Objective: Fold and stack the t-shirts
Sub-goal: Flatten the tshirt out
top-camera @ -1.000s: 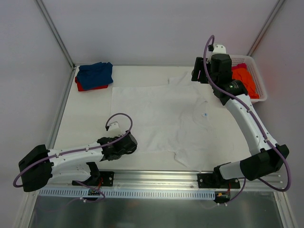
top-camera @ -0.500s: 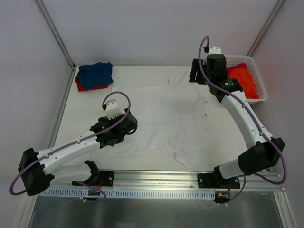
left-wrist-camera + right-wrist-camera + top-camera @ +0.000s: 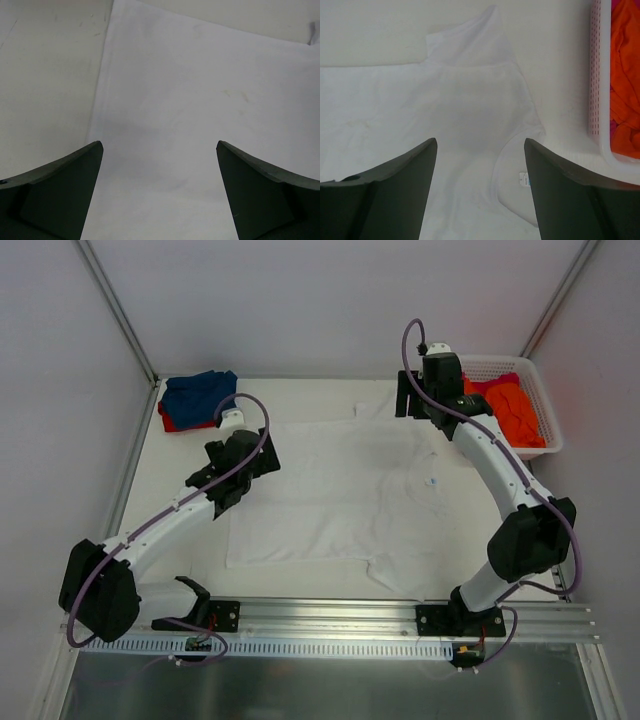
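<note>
A large white t-shirt [image 3: 330,490] lies spread flat mid-table, collar to the right, hem to the left. A folded blue t-shirt [image 3: 200,393] rests on a red t-shirt [image 3: 178,424] at the back left. An orange t-shirt [image 3: 515,412] lies in the basket. My left gripper [image 3: 264,454] hovers open over the white shirt's far hem corner; in the left wrist view the left gripper [image 3: 159,144] has white cloth [image 3: 200,90] and bare table below it. My right gripper [image 3: 404,396] is open above the far sleeve. In the right wrist view, the right gripper [image 3: 480,140] frames the sleeve [image 3: 470,42] and collar label [image 3: 523,180].
A white lattice basket [image 3: 548,410] stands at the back right, its wall [image 3: 596,75] close beside the shirt's shoulder, with orange cloth [image 3: 626,80] inside. Bare table [image 3: 45,75] lies left of the hem. Frame posts rise at both back corners.
The left arm swung from the front edge up to the shirt's far hem corner. The right gripper came down a little over the far sleeve and opened slightly wider.
</note>
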